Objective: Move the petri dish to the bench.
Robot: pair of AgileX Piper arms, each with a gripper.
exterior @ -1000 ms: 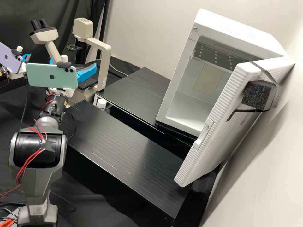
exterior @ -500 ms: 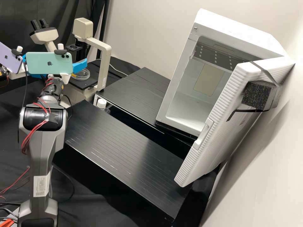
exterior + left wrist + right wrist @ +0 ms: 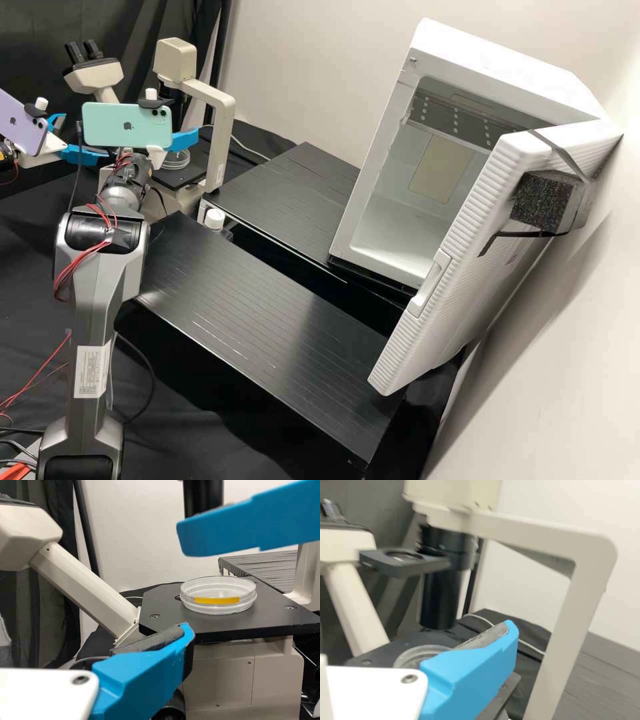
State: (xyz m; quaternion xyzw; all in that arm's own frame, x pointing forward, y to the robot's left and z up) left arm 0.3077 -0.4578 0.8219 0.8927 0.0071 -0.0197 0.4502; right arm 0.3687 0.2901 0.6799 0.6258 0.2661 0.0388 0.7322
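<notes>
- Petri dish [image 3: 218, 596] sat level on the stage [image 3: 159, 611] of the microscope [image 3: 223, 143], released by both arms and, as I judged it, still to be picked up.
- The right gripper [image 3: 185, 139], close by that stage, had its fingers spread with nothing between them. Over the last second it had swung off the stage, uncovering the dish, then edged partway back; to me that meant lining up a grasp.
- The right arm [image 3: 100, 287] came down and bent forward, forearm aimed at the microscope.
- The left gripper [image 3: 185, 583], on the microscope's eyepiece side, stood wide apart and unloaded, facing the dish.
- Farther from the microscope stretched the bench [image 3: 267, 320], the likely goal, then a white cabinet [image 3: 493, 67], door open.
</notes>
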